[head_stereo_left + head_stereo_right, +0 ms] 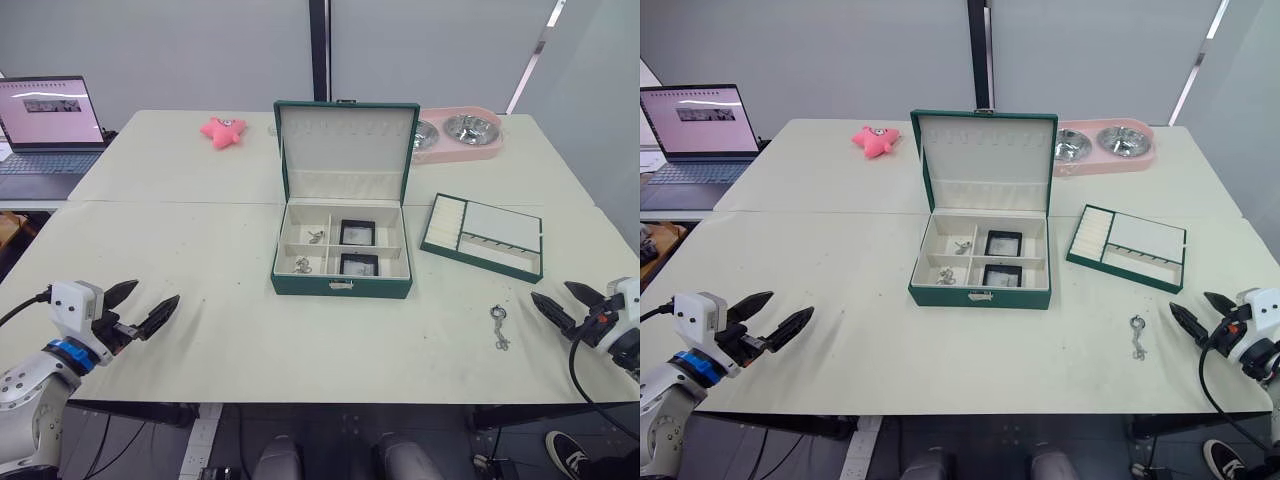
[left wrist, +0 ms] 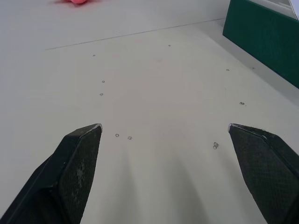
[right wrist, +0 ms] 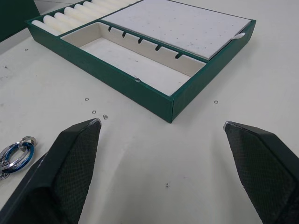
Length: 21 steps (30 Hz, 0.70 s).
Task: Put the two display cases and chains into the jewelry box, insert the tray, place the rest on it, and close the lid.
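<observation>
The dark green jewelry box (image 1: 340, 286) stands open mid-table, its cream-lined lid (image 1: 346, 140) upright. Two black-framed display cases (image 1: 357, 232) (image 1: 358, 264) lie in its right compartments. Two small silvery chains (image 1: 316, 237) (image 1: 302, 265) lie in the left ones. The shallow tray (image 1: 480, 259) rests on the table to the box's right, also close ahead in the right wrist view (image 3: 140, 88). A small metal clasp piece with a blue ring (image 1: 499, 327) lies in front of the tray. My left gripper (image 1: 157, 291) is open near the front left edge. My right gripper (image 1: 550, 290) is open just right of the clasp piece.
A laptop (image 1: 50, 125) sits at the far left. A pink star-shaped toy (image 1: 222, 131) lies at the back, left of the lid. A pink double pet bowl (image 1: 458, 133) stands behind the box on the right. Bare tabletop lies between my left gripper and the box.
</observation>
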Each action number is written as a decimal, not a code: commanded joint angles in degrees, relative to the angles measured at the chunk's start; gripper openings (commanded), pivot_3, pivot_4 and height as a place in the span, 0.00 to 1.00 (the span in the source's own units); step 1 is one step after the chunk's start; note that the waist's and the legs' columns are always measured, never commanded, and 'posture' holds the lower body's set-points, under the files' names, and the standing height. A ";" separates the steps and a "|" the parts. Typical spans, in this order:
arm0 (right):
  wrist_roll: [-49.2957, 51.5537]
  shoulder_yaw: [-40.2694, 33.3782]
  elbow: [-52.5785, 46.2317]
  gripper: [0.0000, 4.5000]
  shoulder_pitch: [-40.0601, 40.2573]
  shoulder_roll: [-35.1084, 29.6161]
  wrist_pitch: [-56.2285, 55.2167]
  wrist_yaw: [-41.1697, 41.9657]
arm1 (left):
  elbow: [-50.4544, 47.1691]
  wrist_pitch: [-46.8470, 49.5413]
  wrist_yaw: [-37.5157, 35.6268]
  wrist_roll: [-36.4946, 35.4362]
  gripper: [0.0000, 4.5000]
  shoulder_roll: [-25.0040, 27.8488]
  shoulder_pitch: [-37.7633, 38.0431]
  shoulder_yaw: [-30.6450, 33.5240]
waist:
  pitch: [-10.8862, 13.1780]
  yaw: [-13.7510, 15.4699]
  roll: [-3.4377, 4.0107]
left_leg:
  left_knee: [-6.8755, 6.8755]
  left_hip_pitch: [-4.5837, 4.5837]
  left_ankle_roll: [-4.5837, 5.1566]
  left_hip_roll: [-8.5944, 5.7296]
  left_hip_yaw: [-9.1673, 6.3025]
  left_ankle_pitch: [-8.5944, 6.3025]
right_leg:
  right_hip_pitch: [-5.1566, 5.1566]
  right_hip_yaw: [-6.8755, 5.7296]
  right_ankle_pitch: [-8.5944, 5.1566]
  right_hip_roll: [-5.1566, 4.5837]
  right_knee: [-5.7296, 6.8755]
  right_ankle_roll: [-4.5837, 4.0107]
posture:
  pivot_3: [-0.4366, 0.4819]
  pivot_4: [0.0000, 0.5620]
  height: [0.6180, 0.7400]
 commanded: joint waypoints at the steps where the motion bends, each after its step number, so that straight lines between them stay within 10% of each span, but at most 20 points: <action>1: 1.10 -1.26 -3.22 0.99 0.54 -0.89 0.19 -0.06 | -4.22 -0.99 -1.38 0.11 1.00 -0.28 0.71 -1.16 | 0.00 0.01 0.00 | 0.00 0.00 0.00 0.00 0.00 0.00 | 0.00 0.00 0.00 0.00 0.00 0.00 | 0.48 0.27 1.00; 21: 2.57 4.16 -22.86 0.99 3.40 -1.61 9.25 0.01 | -25.54 8.16 -9.12 -4.32 1.00 -2.11 -2.14 -17.01 | -0.01 0.02 0.01 | 0.03 0.02 0.00 -0.01 -0.03 0.00 | 0.09 -0.01 0.00 0.01 0.01 0.00 | 0.48 0.27 1.00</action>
